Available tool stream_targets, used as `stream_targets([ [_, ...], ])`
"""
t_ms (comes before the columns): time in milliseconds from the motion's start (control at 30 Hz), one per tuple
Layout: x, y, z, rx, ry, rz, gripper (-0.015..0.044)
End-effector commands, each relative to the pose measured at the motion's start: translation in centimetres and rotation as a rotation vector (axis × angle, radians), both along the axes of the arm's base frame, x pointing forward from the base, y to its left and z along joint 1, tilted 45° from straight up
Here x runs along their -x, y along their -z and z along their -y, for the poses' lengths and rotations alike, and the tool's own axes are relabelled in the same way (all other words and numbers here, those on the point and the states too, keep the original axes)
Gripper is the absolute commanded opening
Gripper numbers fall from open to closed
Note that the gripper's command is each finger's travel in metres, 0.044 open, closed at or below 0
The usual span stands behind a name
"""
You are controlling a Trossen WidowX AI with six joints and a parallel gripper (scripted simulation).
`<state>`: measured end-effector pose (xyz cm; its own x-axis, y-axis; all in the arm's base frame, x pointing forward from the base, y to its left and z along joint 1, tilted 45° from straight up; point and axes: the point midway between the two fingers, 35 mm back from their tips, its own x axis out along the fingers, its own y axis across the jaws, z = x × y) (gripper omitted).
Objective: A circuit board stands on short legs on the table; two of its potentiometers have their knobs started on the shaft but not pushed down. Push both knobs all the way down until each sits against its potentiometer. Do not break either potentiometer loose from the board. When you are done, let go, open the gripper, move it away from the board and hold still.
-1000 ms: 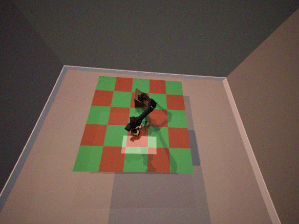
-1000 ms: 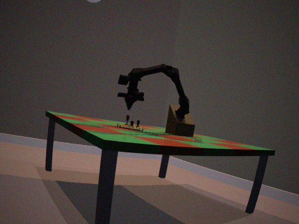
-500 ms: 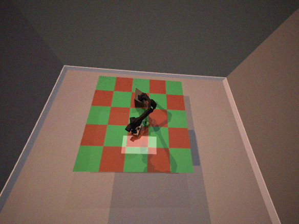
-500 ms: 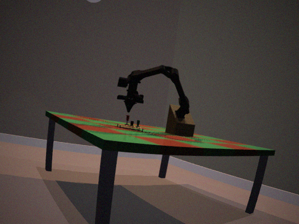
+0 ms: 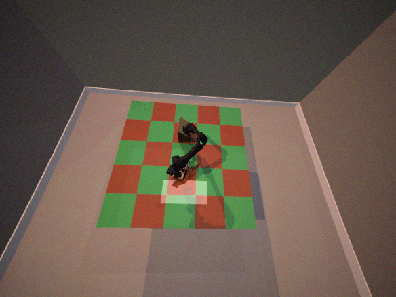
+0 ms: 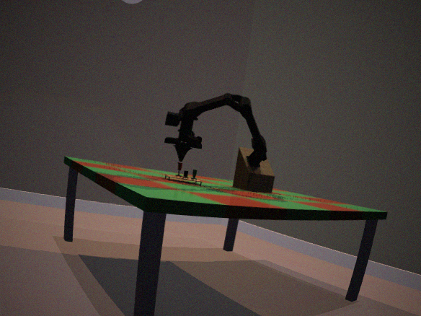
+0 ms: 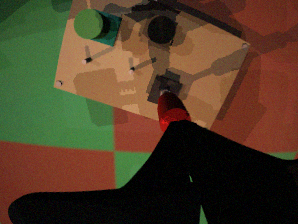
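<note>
The circuit board [image 6: 183,178] [image 7: 70,65] stands on short legs. A red knob [image 6: 179,166] [image 7: 175,118] stands high on a thin shaft, with a gap above its dark potentiometer [image 7: 158,92]. A green knob [image 6: 195,172] [image 7: 89,24] stands above a teal potentiometer [image 7: 114,30]; its gap is too small to judge. My gripper [image 6: 181,161] [image 7: 178,128] is shut and empty. Its fingertips point down just above the red knob and cover part of its top edge in the wrist view. Contact with it cannot be told.
A black round part [image 6: 186,174] [image 7: 161,30] stands on the board between the knobs' far sides. Two small pins [image 7: 87,60] [image 7: 132,70] rise from the board. The arm's wooden base block [image 6: 254,177] [image 5: 183,130] stands on the checkered table [image 5: 116,210] [image 6: 130,180].
</note>
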<state>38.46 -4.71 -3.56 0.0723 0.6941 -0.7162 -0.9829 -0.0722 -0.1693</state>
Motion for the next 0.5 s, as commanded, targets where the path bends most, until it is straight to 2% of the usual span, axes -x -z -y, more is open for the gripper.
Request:
stream_targets([
  [0,0.06,0.04,-0.04,-0.004,0.003,-0.003,0.0000],
  [467,0.03,0.29,-0.30,-0.004,0.003,-0.003,0.0000],
])
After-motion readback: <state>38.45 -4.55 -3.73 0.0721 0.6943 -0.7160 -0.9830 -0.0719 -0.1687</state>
